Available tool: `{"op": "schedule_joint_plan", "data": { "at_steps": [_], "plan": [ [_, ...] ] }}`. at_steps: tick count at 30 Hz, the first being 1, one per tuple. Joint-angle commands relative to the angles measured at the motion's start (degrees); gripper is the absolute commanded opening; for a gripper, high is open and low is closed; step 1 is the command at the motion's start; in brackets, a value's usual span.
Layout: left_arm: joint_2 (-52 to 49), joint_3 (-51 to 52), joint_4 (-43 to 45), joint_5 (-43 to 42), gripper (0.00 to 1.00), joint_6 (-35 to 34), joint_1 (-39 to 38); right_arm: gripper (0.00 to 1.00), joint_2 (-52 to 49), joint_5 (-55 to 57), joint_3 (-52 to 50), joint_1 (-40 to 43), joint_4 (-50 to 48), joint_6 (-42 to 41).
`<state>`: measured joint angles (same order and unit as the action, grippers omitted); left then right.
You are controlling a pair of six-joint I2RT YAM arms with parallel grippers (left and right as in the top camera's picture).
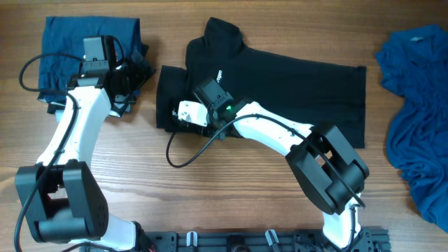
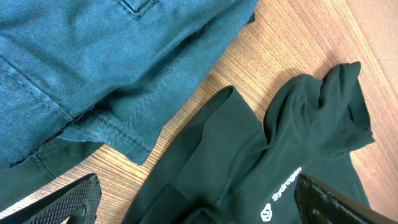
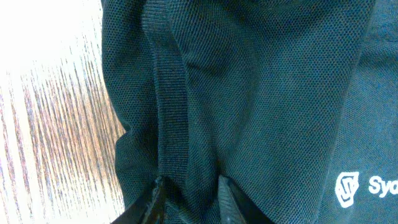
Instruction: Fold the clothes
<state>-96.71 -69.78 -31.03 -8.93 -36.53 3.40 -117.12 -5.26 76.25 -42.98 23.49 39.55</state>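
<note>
Fingers (image 2: 69,198) on the left gripper (image 2: 199,208) stand spread wide, holding nothing, beside a folded blue garment (image 1: 59,49) at ten o'clock on the table (image 1: 140,175); that piece looks finished. The right gripper (image 3: 191,194) is part open at a sleeve edge of the black shirt (image 1: 294,80), which lies toward twelve and looks barely begun. A blue heap (image 1: 420,112) at three o'clock looks unfolded.

Your wooden table (image 1: 231,203) carried a black shirt (image 1: 294,84) spread flat near its middle, a folded blue garment (image 1: 63,42) at far left, and a crumpled blue garment (image 1: 416,105) at the right edge.
</note>
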Motion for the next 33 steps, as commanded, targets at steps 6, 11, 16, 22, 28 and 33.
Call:
{"op": "schedule_joint_plan", "data": {
  "at_steps": [6, 11, 16, 22, 28, 33],
  "plan": [
    [-0.1, 0.1, 0.0, -0.7, 1.00, 0.0, -0.1, 0.40, -0.6, 0.6, -0.3, 0.0, 0.0, 0.9],
    [-0.1, 0.1, 0.0, -0.7, 1.00, 0.0, -0.1, 0.48, -0.6, 0.7, -0.4, 0.0, 0.3, 1.0],
    [-0.1, 0.1, 0.0, -0.7, 1.00, 0.0, -0.1, 0.54, 1.3, 8.2, 0.4, 0.0, 0.2, -3.7],
    [-0.1, 0.1, 0.0, -0.7, 1.00, 0.0, -0.1, 0.61, 9.7, 7.9, 0.8, 0.3, 2.3, -8.3],
    [-0.1, 0.1, 0.0, -0.7, 1.00, 0.0, -0.1, 0.22, 9.4, 7.8, 0.6, 4.5, 10.2, -15.0],
    [-0.1, 0.1, 0.0, -0.7, 1.00, 0.0, -0.1, 0.12, 7.9, 0.5, 0.2, 10.6, 14.3, -16.1]
  ]
}}
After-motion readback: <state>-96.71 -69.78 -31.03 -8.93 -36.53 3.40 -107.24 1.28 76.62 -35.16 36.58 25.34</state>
